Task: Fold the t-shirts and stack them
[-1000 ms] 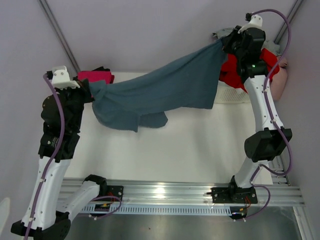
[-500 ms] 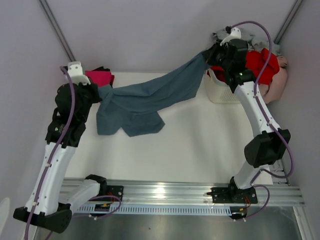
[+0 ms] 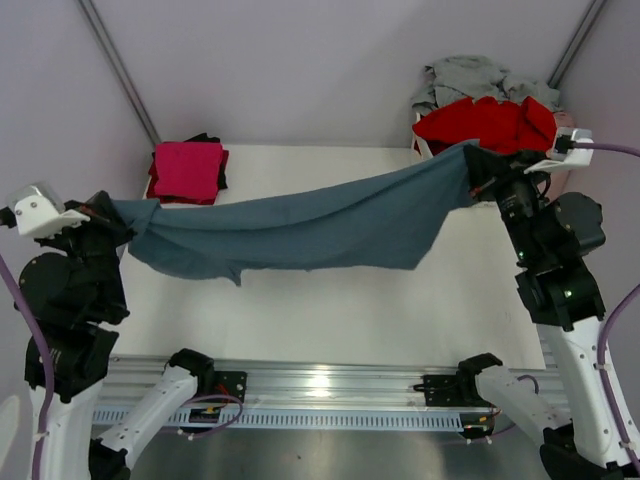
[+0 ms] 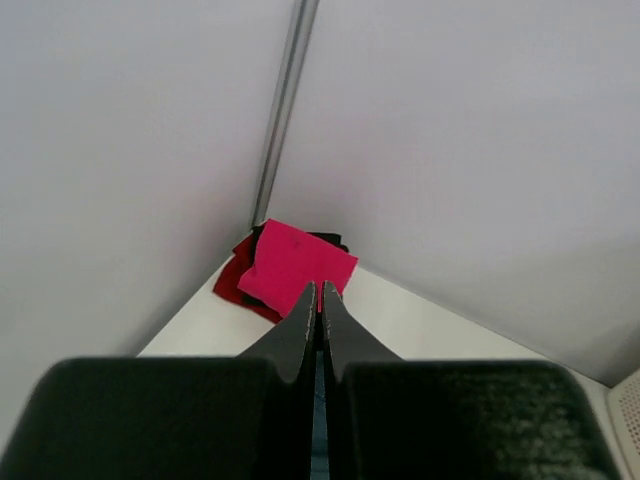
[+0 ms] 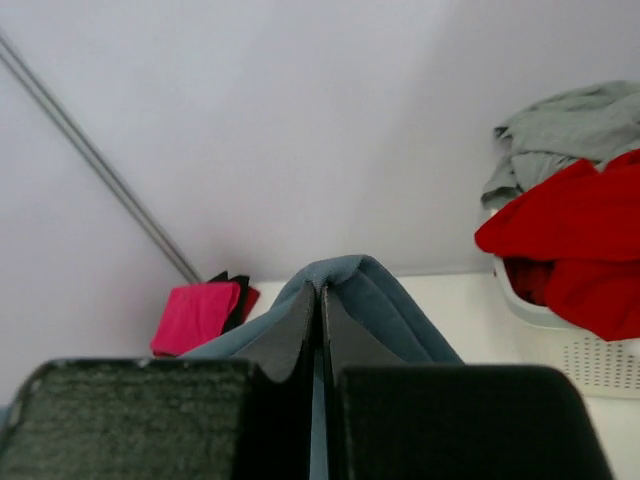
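Partway through: the magenta tee [image 3: 187, 170] lies folded on dark red and black ones, beyond the left claw [image 3: 108, 212], both claws clench the slate tee [image 3: 300, 225] strung in mid-air between them, and the red tee [image 3: 490, 122] and grey tee [image 3: 465, 78] wait unfolded beyond the right claw [image 3: 472, 172].

I hold both white-and-black arms raised and spread wide; my black left gripper [image 3: 118, 212] and black right gripper [image 3: 472, 168] each pinch the slate blue-grey cotton t-shirt [image 3: 300, 225].

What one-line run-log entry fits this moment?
left gripper: shut on blue-grey t-shirt | right gripper: shut on same | t-shirt: stretched between them
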### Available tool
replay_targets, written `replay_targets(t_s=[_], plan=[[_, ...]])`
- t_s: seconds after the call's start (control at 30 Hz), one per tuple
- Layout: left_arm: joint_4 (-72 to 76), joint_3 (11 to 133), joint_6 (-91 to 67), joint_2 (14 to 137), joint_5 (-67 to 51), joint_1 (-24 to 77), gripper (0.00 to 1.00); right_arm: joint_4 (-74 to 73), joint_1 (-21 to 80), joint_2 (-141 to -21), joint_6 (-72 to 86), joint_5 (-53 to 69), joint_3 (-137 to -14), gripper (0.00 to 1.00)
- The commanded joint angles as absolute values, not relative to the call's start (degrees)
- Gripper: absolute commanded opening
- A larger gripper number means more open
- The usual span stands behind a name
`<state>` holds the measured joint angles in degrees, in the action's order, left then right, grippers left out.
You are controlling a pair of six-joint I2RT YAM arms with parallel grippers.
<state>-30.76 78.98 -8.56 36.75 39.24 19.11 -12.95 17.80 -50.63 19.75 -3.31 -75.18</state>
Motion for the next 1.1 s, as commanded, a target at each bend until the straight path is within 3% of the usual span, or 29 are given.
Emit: replay_targets(t_s=[0.0, 0.2, 0.43, 0.53, 0.57, 0.67, 0.7, 0.77, 0.8, 0.9, 1.07], plan=[[-29.88, 76.2, -9.84, 38.66, 45.7, 19.34, 0.0, -16.34, 18.19, -54.74, 19.68, -9.84, -72.16, 0.0], [-32.52, 75.76, -13.97, 49.63, 46.58, 18.9, 0.0, -19.68, 18.28, -66.96, 23.73, -7.38, -72.51, 0.0], [-31.64, 75.41, -19.85, 61.07, 38.15, 16.26, 0.0, -21.09, 18.54, -77.68, 26.89, -8.53, -71.63, 0.0], [-32.25, 74.71, -22.4, 67.31, 35.42, 16.17, 0.01, -21.53, 18.81, -82.08, 27.33, -6.07, -73.21, 0.49], [-33.3, 75.4, -23.2, 68.98, 35.07, 16.17, 0.02, -21.36, 19.24, -82.7, 26.72, -6.67, -73.21, 0.74], [-37.79, 76.38, -26.19, 72.86, 33.84, 16.17, 0.31, -20.57, 21.0, -82.53, 24.71, -10.01, -72.95, 0.92], [-37.97, 76.2, -26.63, 72.77, 33.66, 16.26, 0.54, -20.39, 21.35, -82.01, 24.18, -10.63, -72.69, 0.93], [-37.36, 74.71, -26.89, 71.29, 33.57, 16.17, 0.7, -19.25, 21.97, -80.07, 23.21, -11.34, -71.2, 0.98], [-37.09, 72.97, -27.07, 70.58, 33.66, 16.26, 0.83, -18.55, 22.06, -79.46, 22.25, -10.99, -70.67, 0.99], [-38.23, 71.72, -28.03, 68.39, 36.47, 16.26, 0.91, -18.72, 22.15, -78.31, 21.71, -9.06, -69.08, 0.99], [-38.66, 68.65, -28.12, 63.03, 36.31, 16.26, 0.94, -22.4, 23.02, -78.57, 23.2, -4.67, -69.17, 0.96]])
